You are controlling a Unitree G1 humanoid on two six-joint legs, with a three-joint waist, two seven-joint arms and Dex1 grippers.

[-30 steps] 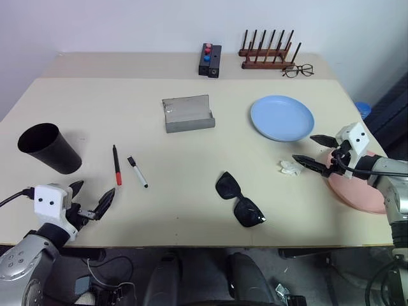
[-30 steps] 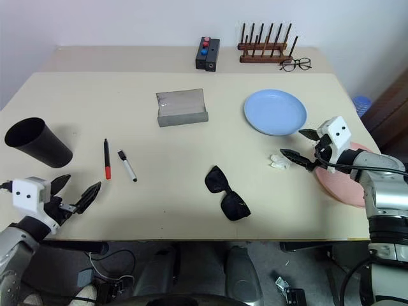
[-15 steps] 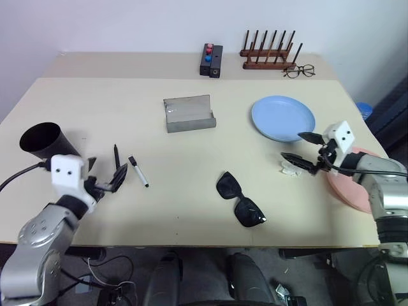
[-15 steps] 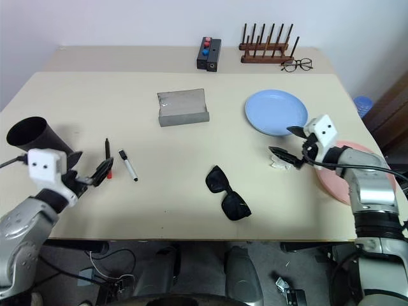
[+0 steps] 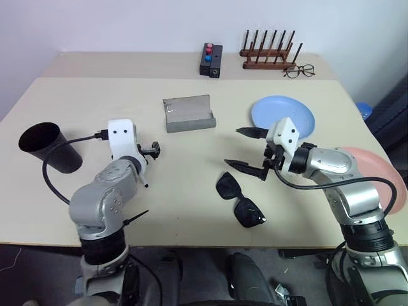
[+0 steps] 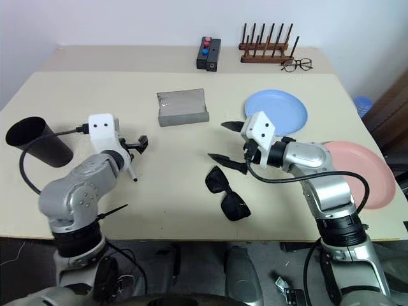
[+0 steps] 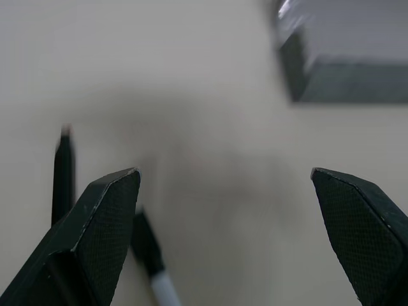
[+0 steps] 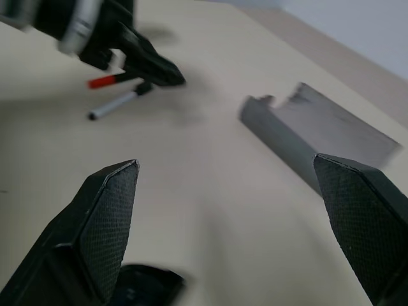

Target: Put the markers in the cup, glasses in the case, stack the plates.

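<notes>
My left gripper (image 7: 233, 236) is open and low over the two markers. The black marker (image 7: 62, 172) and the white-barrelled marker (image 7: 156, 271) lie by one finger. The black cup (image 5: 48, 148) stands to its left. My right gripper (image 5: 245, 150) is open and hangs just above and behind the black sunglasses (image 5: 241, 199). The open grey case (image 5: 188, 113) sits behind both grippers. The blue plate (image 5: 301, 115) is at the right, and the pink plate (image 5: 382, 175) lies near the right edge, partly behind my right arm.
At the back of the table stand a small black box with red and blue buttons (image 5: 210, 60) and a wooden peg rack (image 5: 269, 54), with wire-framed spectacles (image 5: 298, 70) beside it. My left arm's cable loops near the cup.
Both arms swung in toward the table's middle. The left gripper went forward and right to the markers. The right gripper went left from the pink plate to the sunglasses.
</notes>
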